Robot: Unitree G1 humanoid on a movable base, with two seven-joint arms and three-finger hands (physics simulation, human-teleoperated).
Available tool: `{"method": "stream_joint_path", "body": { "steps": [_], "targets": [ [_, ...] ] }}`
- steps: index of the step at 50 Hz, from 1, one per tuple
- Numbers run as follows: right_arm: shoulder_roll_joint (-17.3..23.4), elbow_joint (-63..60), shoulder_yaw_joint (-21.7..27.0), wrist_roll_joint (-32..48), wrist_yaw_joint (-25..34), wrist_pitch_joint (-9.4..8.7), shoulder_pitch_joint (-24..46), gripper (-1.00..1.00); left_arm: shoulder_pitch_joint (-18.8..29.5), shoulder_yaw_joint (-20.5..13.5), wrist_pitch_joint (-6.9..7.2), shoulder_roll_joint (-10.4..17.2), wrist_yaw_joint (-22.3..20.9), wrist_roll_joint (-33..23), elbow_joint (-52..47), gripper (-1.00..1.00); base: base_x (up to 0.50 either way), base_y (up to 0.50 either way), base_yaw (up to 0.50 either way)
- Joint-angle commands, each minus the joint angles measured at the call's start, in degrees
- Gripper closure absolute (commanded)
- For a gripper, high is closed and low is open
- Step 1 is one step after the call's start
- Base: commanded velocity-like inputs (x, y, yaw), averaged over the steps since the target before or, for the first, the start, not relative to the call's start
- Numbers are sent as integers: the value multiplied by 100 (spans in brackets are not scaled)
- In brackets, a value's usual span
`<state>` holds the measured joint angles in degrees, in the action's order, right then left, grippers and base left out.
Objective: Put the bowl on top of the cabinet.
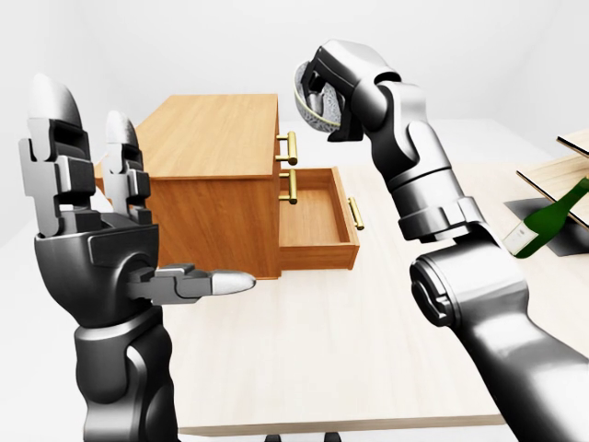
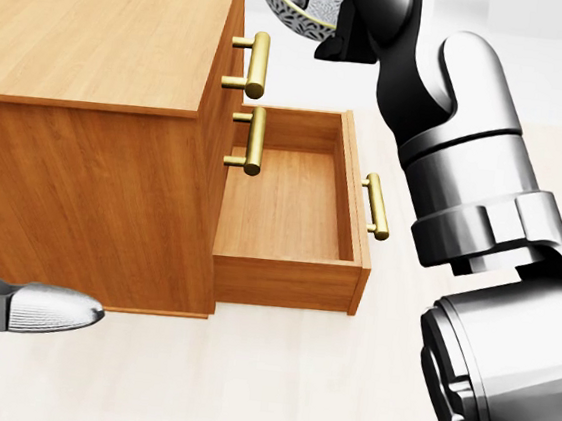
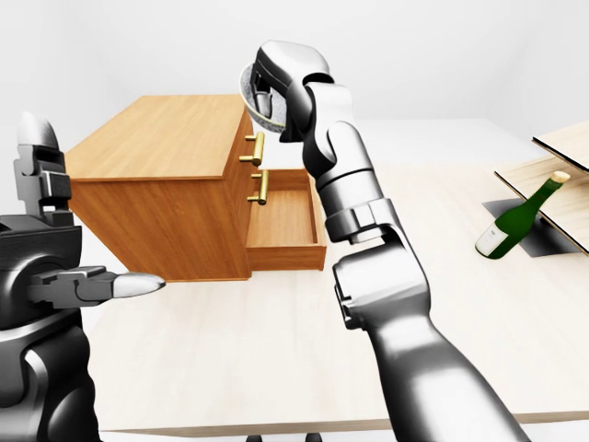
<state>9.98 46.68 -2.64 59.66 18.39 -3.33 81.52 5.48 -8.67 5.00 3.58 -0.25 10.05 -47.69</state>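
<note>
A patterned grey bowl (image 1: pixel 311 108) is held tilted in the air by my right hand (image 1: pixel 324 90), whose fingers close round its rim. It hangs just right of the wooden cabinet's (image 1: pixel 216 138) top right corner, above the open lower drawer (image 1: pixel 313 221). The head view shows the bowl (image 2: pixel 297 9) at its top edge, beside the brass handles (image 2: pixel 253 65). My left hand (image 1: pixel 101 198) is raised at the left of the left-eye view, fingers spread and holding nothing.
A green bottle (image 1: pixel 549 218) lies tilted at the right on the pale table (image 1: pixel 368 350), next to wooden boards (image 1: pixel 561 170) over a dark panel. The open drawer juts out to the right of the cabinet.
</note>
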Motion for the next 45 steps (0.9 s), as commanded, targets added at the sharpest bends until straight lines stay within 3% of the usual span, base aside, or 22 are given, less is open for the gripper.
{"method": "stream_joint_path", "body": {
  "steps": [1, 21, 45],
  "targets": [
    [-160, 565, 18, 203, -417, 141, 395, 100, 18, -15, 0, 13, 18, 32, -13, -100, 0, 0, 0],
    [-588, 945, -116, 207, -595, -65, 691, 100, 47, -59, 0, 35, 36, 77, -14, -100, 0, 0, 0],
    [-969, 914, -221, 243, -656, -167, 626, 100, 73, -93, 0, 58, 65, 136, -56, -100, 0, 0, 0]
  ]
}}
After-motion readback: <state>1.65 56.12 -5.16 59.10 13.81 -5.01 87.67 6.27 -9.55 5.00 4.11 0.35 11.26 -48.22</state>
